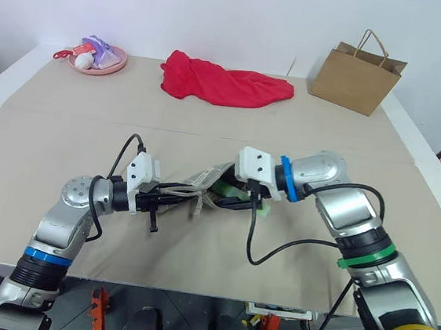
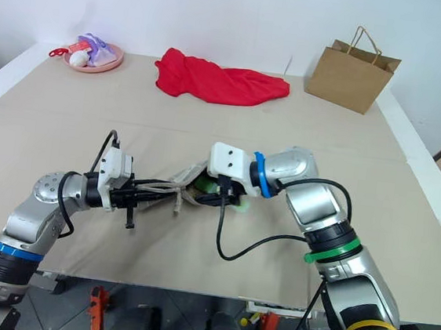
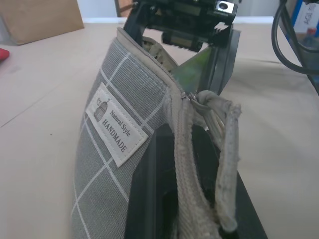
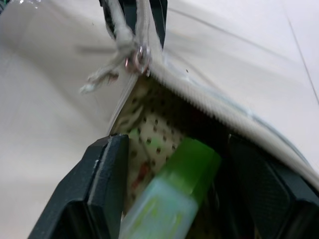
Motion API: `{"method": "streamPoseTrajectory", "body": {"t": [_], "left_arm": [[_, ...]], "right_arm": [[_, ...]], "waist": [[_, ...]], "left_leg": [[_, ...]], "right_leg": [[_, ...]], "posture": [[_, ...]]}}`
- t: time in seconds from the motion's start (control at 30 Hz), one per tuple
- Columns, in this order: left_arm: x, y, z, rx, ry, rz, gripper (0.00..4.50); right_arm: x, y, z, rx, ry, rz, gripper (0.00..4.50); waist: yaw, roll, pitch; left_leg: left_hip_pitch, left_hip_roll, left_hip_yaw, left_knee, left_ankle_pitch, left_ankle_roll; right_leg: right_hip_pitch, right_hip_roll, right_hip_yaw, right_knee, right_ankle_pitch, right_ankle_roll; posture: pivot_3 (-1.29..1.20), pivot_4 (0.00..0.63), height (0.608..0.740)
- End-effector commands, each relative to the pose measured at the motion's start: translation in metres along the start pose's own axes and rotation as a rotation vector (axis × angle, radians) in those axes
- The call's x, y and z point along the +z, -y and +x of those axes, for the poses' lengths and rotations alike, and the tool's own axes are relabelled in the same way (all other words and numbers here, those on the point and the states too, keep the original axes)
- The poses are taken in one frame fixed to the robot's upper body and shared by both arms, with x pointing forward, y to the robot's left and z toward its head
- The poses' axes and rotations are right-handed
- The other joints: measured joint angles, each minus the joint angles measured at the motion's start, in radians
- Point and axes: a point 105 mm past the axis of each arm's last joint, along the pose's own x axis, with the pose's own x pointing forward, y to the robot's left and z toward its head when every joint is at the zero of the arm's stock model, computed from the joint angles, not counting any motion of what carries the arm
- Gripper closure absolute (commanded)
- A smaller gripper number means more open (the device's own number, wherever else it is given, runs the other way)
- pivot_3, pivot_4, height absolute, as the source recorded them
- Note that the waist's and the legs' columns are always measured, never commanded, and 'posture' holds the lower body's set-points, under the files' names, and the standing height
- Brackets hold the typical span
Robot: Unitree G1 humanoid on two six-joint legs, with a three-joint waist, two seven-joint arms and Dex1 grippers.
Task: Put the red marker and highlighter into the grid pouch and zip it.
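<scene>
- I have the grid pouch (image 1: 207, 184) lifted off the table (image 1: 42, 138) mid-front, strung between my two arms, its mouth turned toward my right side.
- Left gripper (image 1: 171, 198) points across toward my right, fingers pinched together on the pouch's near end. In the left wrist view the grey gridded fabric and the small white label (image 3: 116, 130) run alongside my black finger (image 3: 154, 189), with the zipper edge and its cord pull (image 3: 225, 149) draped over it.
- Right gripper (image 4: 187, 179) comes in from the opposite side, angled down into the pouch mouth. In its wrist view the two black fingers stand apart, one on each side of the highlighter (image 4: 174, 196).
- The highlighter sits between those fingers, bright green cap forward and just inside the open mouth, over the dotted lining (image 4: 149, 134). I cannot tell whether the fingers touch it or whether it rests on the lining.
- Zipper is open at this end; the metal pull (image 4: 139, 59) hangs at the far corner of the opening.
- Red marker: I cannot make it out. A dark reddish patch shows deep inside the pouch, too unclear to name.
- Elsewhere on the table, well apart from my work: a red cloth (image 1: 221, 84) at the back centre, a brown paper bag (image 1: 356, 75) at the back right, a pink dish (image 1: 99, 59) with small items at the back left.
</scene>
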Motion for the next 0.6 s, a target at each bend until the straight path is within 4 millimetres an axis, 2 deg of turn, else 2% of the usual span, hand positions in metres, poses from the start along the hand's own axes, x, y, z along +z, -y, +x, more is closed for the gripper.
{"method": "streamPoseTrajectory", "body": {"t": [0.03, 0.6], "left_arm": [[0.019, -0.002, 0.001, 0.002, 0.057, 0.038, 4.50], [0.017, -0.001, 0.001, 0.004, 0.064, 0.003, 4.50]], "right_arm": [[0.013, 0.008, -0.027, -0.060, 0.065, 0.001, 0.96], [0.012, -0.009, -0.066, -0.190, 0.169, 0.162, 0.96]], "waist": [[0.001, 0.000, 0.000], [-0.004, 0.000, 0.000]], "left_leg": [[0.000, 0.000, 0.000, 0.000, 0.000, 0.000], [0.000, 0.000, 0.000, 0.000, 0.000, 0.000]], "right_leg": [[0.000, 0.000, 0.000, 0.000, 0.000, 0.000], [0.000, 0.001, 0.000, 0.000, -0.002, 0.002]], "posture": [[0.00, 0.150, 0.740], [0.00, 0.150, 0.740]]}}
